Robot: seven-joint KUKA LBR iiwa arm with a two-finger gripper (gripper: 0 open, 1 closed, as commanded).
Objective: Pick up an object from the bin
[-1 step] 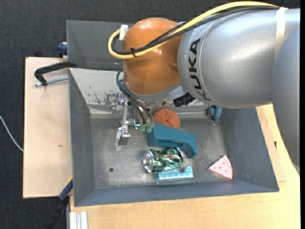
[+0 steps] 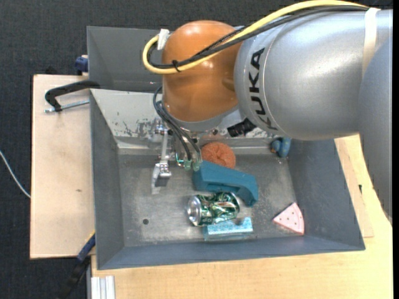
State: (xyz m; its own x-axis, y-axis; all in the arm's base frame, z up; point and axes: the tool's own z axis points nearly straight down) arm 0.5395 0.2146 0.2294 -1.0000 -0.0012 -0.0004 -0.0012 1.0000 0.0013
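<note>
The gripper hangs low in the bin, fingers spread apart with only bare floor between them. One fingertip stands at the left end of the teal plastic piece; I can't tell if they touch. Behind that piece, an orange-red ball is partly hidden by the wrist. In front lie a crushed green can and a pale blue block.
</note>
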